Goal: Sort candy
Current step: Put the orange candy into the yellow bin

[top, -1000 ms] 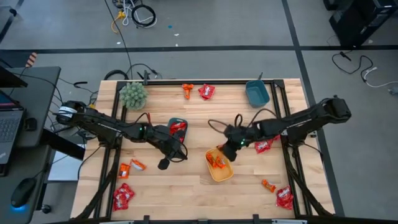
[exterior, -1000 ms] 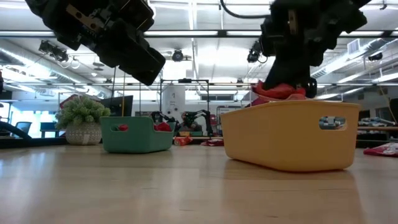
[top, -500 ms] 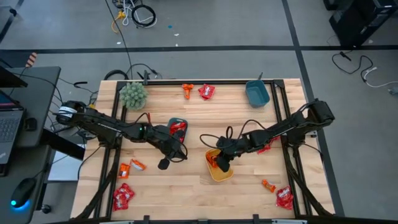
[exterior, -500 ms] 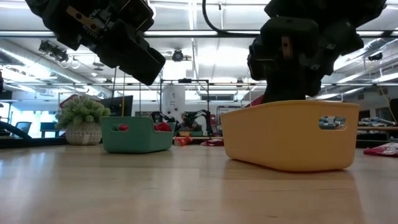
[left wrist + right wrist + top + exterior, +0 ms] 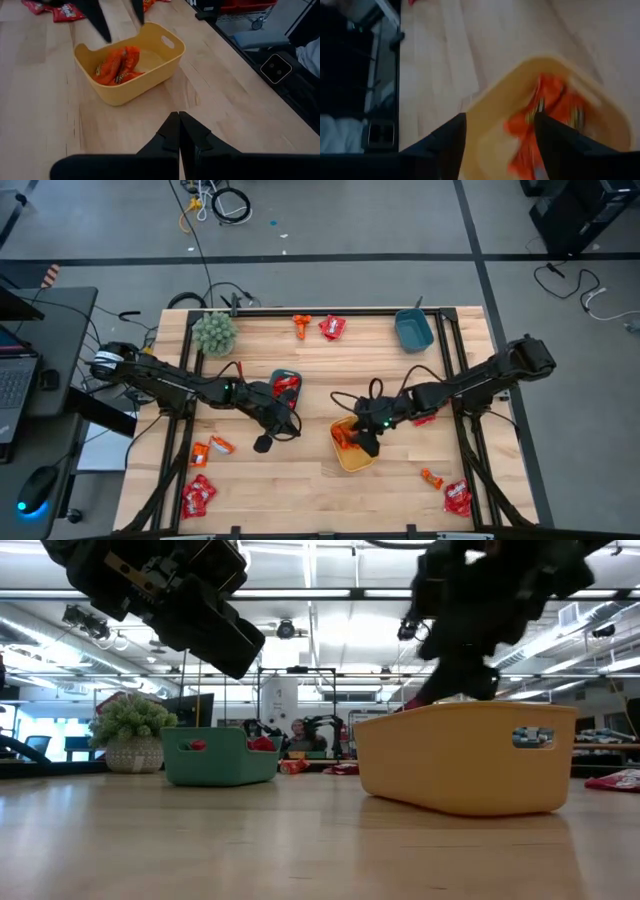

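The yellow tray (image 5: 356, 464) stands near the table's middle and holds several orange candies (image 5: 117, 68). My right gripper (image 5: 363, 443) hangs open just above them, one finger to each side of the orange candies (image 5: 547, 112), touching nothing. My left gripper (image 5: 264, 444) is shut and empty above bare table, to the left of the yellow tray. The teal tray (image 5: 285, 385) behind it holds red candies. Loose red and orange candies lie on the table: at the far edge (image 5: 332, 328), at the near left (image 5: 199, 494) and at the near right (image 5: 457, 498).
A blue tray (image 5: 413, 329) stands at the far right and a fuzzy green plant (image 5: 214, 332) at the far left. A red candy (image 5: 425, 416) lies under my right arm. Bare wood lies between the yellow tray and the near edge.
My right gripper has gone toward the table's near edge, over the yellow tray. It has opened and let go of the candy it held above the rim, which now lies in the tray.
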You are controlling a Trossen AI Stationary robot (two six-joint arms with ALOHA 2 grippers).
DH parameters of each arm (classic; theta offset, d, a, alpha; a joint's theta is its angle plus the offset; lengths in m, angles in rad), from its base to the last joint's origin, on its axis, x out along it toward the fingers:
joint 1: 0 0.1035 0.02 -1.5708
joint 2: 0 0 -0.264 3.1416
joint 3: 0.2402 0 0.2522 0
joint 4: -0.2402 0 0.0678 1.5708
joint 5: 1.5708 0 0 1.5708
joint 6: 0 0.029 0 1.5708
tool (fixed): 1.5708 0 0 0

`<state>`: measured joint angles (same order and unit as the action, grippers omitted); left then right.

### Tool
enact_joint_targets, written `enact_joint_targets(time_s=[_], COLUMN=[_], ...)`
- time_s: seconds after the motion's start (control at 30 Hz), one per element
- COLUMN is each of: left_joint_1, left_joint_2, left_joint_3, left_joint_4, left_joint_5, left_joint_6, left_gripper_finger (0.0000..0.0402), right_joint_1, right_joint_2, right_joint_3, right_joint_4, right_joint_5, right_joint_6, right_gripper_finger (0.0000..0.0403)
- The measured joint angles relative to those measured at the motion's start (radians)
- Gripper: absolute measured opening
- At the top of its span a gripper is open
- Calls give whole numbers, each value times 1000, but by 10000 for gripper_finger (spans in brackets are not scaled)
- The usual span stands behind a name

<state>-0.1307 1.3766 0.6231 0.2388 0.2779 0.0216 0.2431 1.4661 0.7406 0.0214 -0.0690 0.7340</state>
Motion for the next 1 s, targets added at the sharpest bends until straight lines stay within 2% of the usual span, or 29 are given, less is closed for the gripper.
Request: enact_joint_targets(time_s=[0.1,0.23,0.37,0.5,0.63,0.8,1.0], left_joint_1=[0,0,0,0,0,0,0], left_joint_2=[0,0,0,0,0,0,0], left_joint_3=[0,0,0,0,0,0,0], left_joint_4=[-14,-36,-32,-28,-24,-23,-23], left_joint_5=[0,0,-1,-13,-18,-25,-44], left_joint_6=[0,0,0,-2,0,0,1], left_gripper_finger=[0,0,0,0,0,1,1], right_joint_1=[51,145,245,338,421,501,567], right_joint_2=[-41,-89,-115,-99,-79,-78,-78], right_joint_3=[0,0,0,0,0,0,0], right_joint_4=[-97,-257,-366,-433,-511,-618,-737], right_joint_5=[8,67,77,113,119,117,33], right_joint_6=[5,78,206,392,550,678,812], right_gripper_finger=[218,186,150,143,164,211,247])
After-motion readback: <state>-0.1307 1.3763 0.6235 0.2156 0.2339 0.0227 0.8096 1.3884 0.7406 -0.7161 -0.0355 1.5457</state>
